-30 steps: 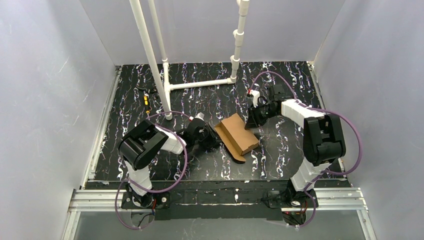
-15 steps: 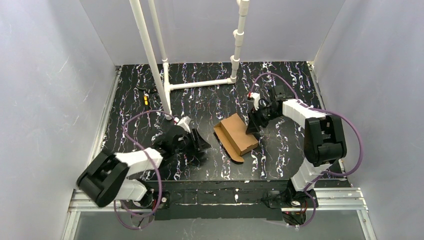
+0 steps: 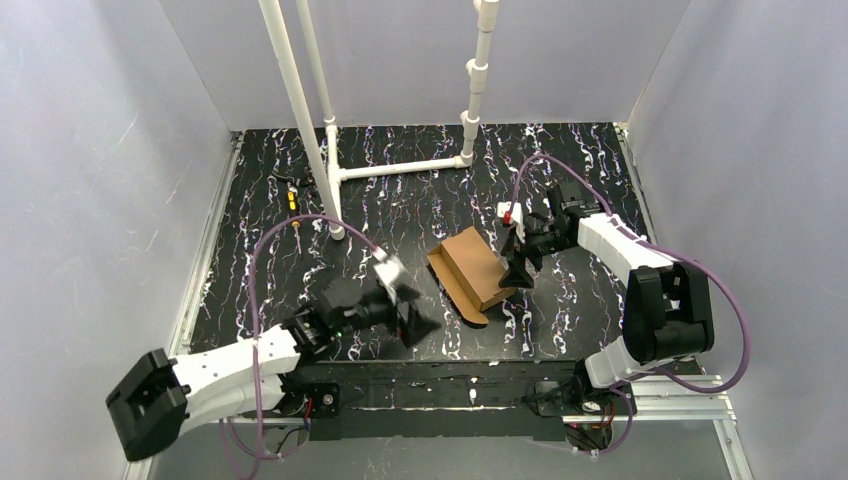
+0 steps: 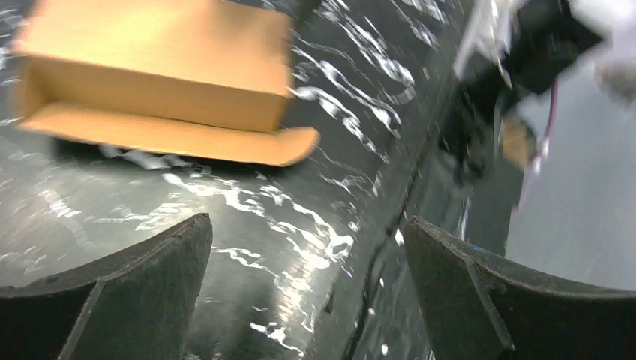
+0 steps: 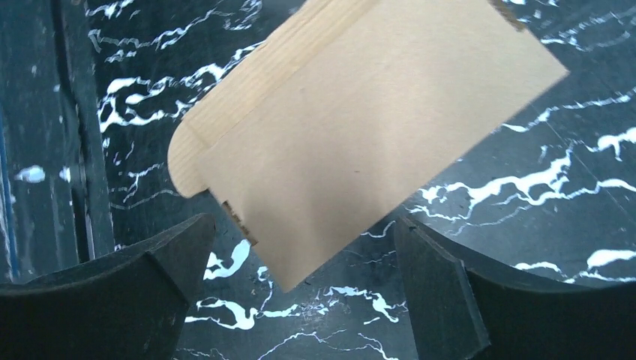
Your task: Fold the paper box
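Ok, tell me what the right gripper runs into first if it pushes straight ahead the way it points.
The right gripper would most likely meet the paper box first: in its wrist view the brown panel lies straight ahead between the open fingers. Depth is unclear.

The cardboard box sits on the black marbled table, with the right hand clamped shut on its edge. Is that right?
Not quite: the right hand is wide open, not clamped on the cardboard box; the right wrist view shows it. The box does sit on the black marbled table.
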